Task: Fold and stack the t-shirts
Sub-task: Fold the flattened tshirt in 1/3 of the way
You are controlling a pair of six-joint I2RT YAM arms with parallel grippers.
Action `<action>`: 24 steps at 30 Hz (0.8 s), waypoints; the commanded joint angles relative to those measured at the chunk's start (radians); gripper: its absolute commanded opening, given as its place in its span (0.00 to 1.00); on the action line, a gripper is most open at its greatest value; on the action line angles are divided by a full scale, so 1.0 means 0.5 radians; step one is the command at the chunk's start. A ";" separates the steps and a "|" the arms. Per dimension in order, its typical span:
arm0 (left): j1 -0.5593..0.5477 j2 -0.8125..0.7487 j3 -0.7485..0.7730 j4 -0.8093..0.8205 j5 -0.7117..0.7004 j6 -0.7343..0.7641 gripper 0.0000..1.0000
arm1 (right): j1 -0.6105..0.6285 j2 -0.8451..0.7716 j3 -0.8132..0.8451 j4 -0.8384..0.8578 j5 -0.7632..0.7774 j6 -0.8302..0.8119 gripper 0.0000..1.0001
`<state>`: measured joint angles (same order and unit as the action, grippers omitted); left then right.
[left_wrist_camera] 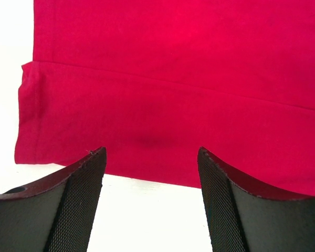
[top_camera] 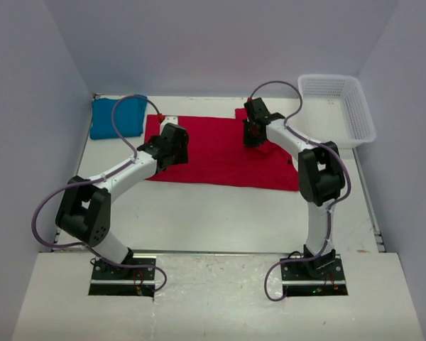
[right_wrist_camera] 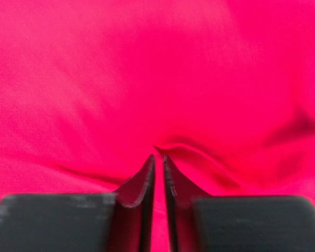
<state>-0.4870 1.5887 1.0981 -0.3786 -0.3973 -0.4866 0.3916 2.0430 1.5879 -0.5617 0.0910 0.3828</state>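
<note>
Viewing from above, a rectangular white mesh basket (top_camera: 362,121) is seen beyond and to the right of the right gripper (top_camera: 254,135). The red t-shirt (top_camera: 213,153) is spread flat on the table (top_camera: 220,213) beneath both grippers. The teal-blue t-shirt (top_camera: 117,117), folded into a soft pad, lies beyond and left of the left gripper (top_camera: 173,144).

At the left wrist, the fingers (left_wrist_camera: 79,205) are held apart over the hemmed edge of the red cloth.

At the right wrist, the fingers (right_wrist_camera: 142,210) are clamped on a raised pinch of smooth red fabric, and wrinkles radiate from it.
</note>
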 commanded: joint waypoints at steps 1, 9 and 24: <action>-0.002 0.032 0.007 0.076 0.015 0.028 0.72 | -0.001 0.248 0.520 -0.082 -0.047 -0.115 0.15; -0.011 -0.118 -0.058 0.125 0.125 0.043 0.71 | -0.001 -0.109 0.313 -0.079 0.213 0.013 0.79; -0.305 0.302 0.117 0.613 1.062 0.041 0.00 | -0.090 -0.944 -0.847 -0.122 0.417 0.195 0.03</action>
<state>-0.6132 1.6939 1.0996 -0.1242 0.0814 -0.4694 0.3504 1.5959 1.2049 -0.6415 0.2813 0.4625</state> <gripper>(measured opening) 0.003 0.132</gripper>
